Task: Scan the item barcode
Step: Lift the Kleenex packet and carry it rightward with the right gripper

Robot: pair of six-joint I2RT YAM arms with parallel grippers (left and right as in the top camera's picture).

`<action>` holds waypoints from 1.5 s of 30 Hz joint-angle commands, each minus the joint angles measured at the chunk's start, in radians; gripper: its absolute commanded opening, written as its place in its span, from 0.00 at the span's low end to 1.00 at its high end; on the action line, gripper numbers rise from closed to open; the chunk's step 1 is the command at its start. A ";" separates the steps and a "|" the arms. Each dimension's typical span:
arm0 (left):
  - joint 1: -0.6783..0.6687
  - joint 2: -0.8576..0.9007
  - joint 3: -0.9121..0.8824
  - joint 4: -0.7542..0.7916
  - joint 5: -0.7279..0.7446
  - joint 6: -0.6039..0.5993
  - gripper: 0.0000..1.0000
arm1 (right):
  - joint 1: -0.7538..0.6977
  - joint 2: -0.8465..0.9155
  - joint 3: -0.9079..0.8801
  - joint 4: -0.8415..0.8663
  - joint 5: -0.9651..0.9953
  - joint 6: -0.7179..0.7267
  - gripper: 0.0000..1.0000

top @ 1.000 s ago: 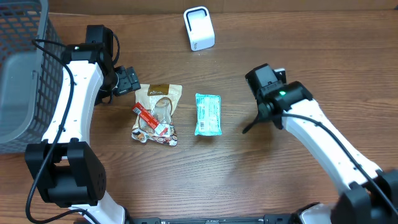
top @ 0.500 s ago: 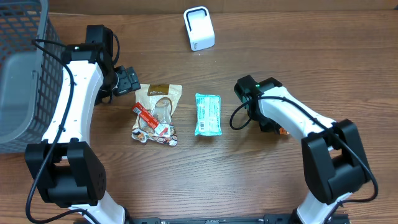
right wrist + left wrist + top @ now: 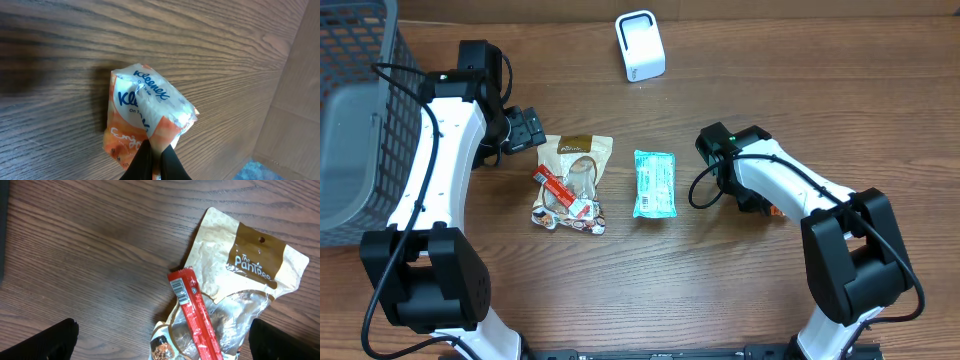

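Right gripper [image 3: 154,152] had its fingers clamped together on the lower edge of the Kleenex pack [image 3: 145,117], which lay on the table [image 3: 720,300] at the overhead frame's centre right. The set-down step seemed in hand. Next, the pack would need releasing on the table. Left gripper [image 3: 527,129] stood wide apart and empty beside the snack pouch [image 3: 575,170]. Bare wood lay between pack and scanner, the teal packet [image 3: 654,184] sat near on the left, and the table's far edge ran just behind the scanner.
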 commanded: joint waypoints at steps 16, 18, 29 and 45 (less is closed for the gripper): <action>0.002 -0.006 0.017 0.002 -0.005 0.015 1.00 | 0.001 0.044 -0.010 0.037 -0.055 0.015 0.36; 0.002 -0.006 0.017 0.002 -0.005 0.015 1.00 | 0.001 0.043 -0.004 0.034 -0.058 0.015 0.41; 0.002 -0.006 0.016 0.002 -0.005 0.015 1.00 | -0.034 0.000 0.152 -0.119 -0.151 0.143 0.77; 0.002 -0.006 0.017 0.002 -0.005 0.015 1.00 | -0.263 -0.025 0.113 -0.076 -0.560 0.141 0.80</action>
